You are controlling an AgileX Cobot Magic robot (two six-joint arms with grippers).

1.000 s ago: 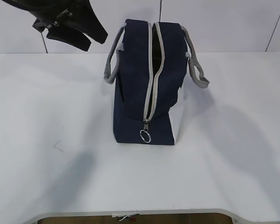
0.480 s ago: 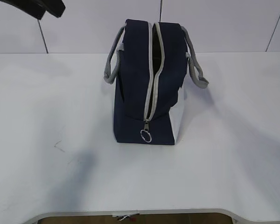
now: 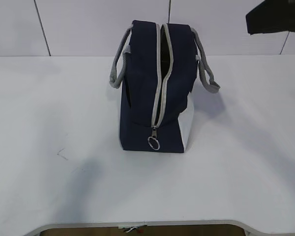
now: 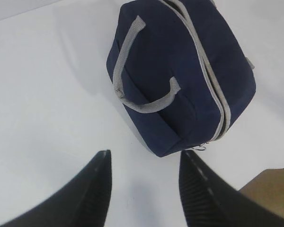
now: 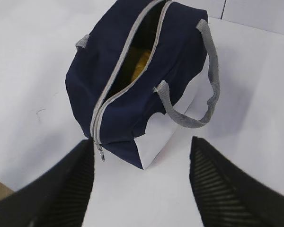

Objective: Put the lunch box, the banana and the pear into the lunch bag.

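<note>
The navy lunch bag (image 3: 155,93) stands on the white table with its grey zipper open along the top. It also shows in the left wrist view (image 4: 180,71) and the right wrist view (image 5: 132,80). Through the opening I see something yellow (image 5: 138,66) inside; I cannot tell if it is the banana or the pear. The lunch box is hidden. My left gripper (image 4: 146,153) is open and empty, high above the table beside the bag. My right gripper (image 5: 142,141) is open and empty, high to the right of the bag. A dark part of the right arm (image 3: 275,17) shows at the top right.
The zipper pull with its metal ring (image 3: 153,142) hangs at the bag's near end. Grey fabric handles (image 3: 119,61) droop on both sides. The table's front edge (image 3: 137,225) is close below. A tiled wall stands behind.
The left arm has risen out of the exterior view at the top left. A dark part of the right arm has come in at the top right. The bag has not moved.
</note>
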